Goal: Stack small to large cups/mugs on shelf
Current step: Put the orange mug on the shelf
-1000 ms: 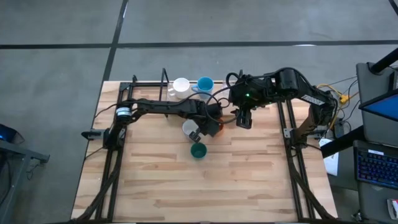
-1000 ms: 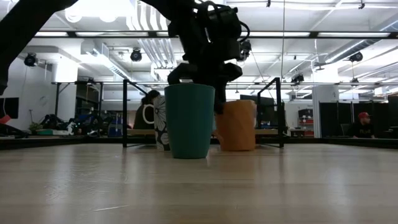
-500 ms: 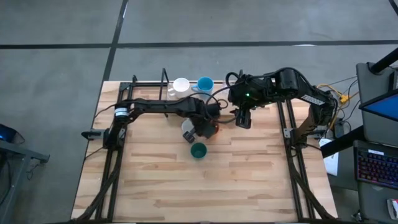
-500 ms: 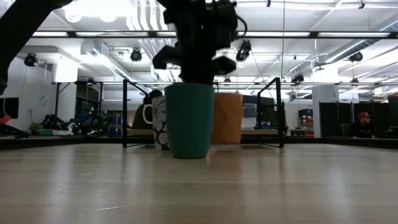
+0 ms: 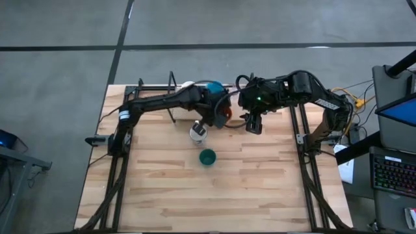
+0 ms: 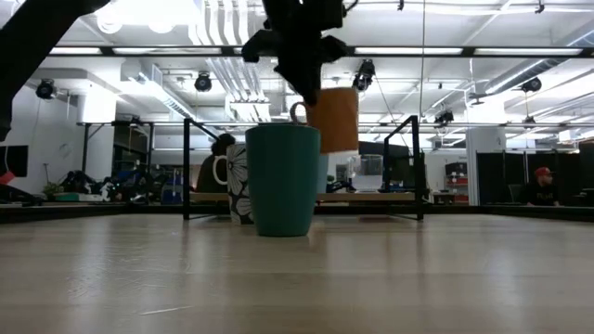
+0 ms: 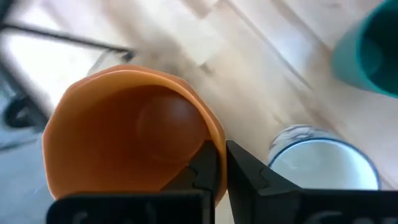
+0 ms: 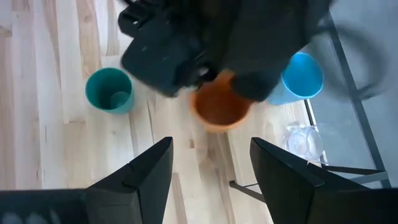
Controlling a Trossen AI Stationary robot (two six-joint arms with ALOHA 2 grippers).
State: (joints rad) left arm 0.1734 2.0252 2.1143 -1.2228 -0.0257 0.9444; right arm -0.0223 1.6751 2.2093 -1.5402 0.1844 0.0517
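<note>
The left gripper is pinching the rim of the smooth orange cup, one finger inside the wall and one outside, jaws narrowed hard on it. In the low view that orange cup is hanging upright and clear of the tabletop, its mouth facing up and its long axis vertical. From above, it is sitting just near of the low light-wood shelf in its black wire frame, at the far edge of the table, with the light blue cup and the small clear glass close by on the shelf side. The carry therefore seems to run away from the viewer, toward the far side, and the left arm is the one placed for it. Judging by the lifted cup, the step in hand is bringing it over to the shelf. The whitish-silver mug and the dark teal-green cup are standing on the wooden table on the near side of the lifted cup, untouched. The right gripper is hovering over the table right of the orange cup, jaws half open and holding nothing.
</note>
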